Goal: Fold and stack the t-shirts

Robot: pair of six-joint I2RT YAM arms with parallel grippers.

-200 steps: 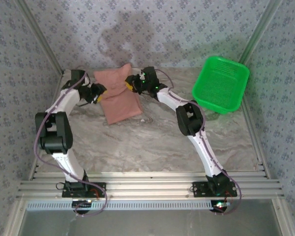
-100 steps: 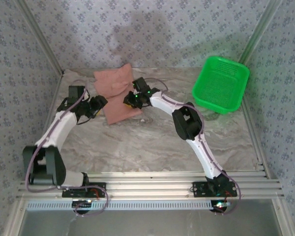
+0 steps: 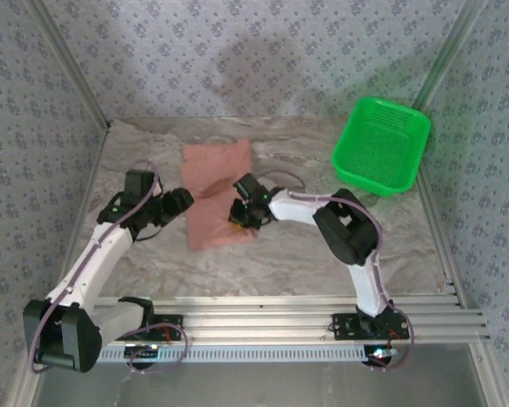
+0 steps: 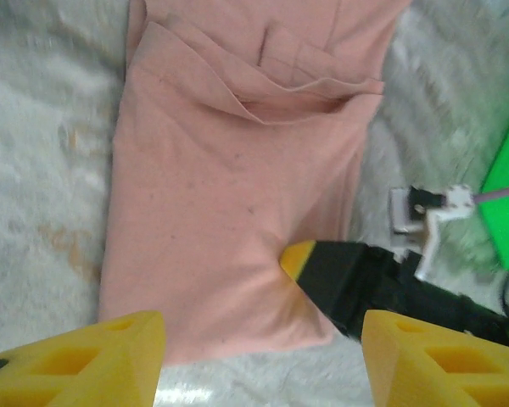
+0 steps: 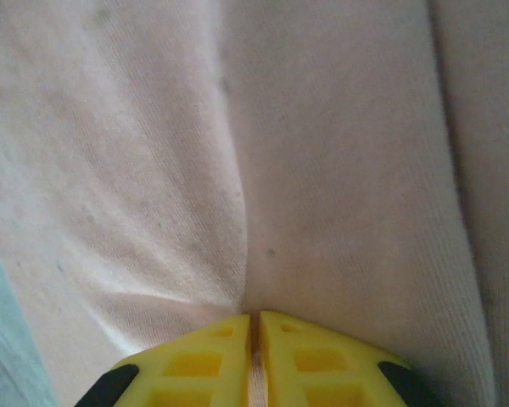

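One t-shirt (image 3: 216, 195) lies folded on the table (image 3: 280, 246), well apart from the green basket (image 3: 346, 148), to its left and on its near side; the right gripper (image 3: 238, 222) is clenched on the t-shirt's basket-facing edge, cloth puckering into its jaws; the left gripper (image 3: 187, 203) stands released, grasping nothing, just beside the edge turned away from the basket; we judge that the fold is being squared; we would keep the pinch low, drag gently, and let the free gripper pin the far edge so the layers do not slide; within the basket we see no cloth.
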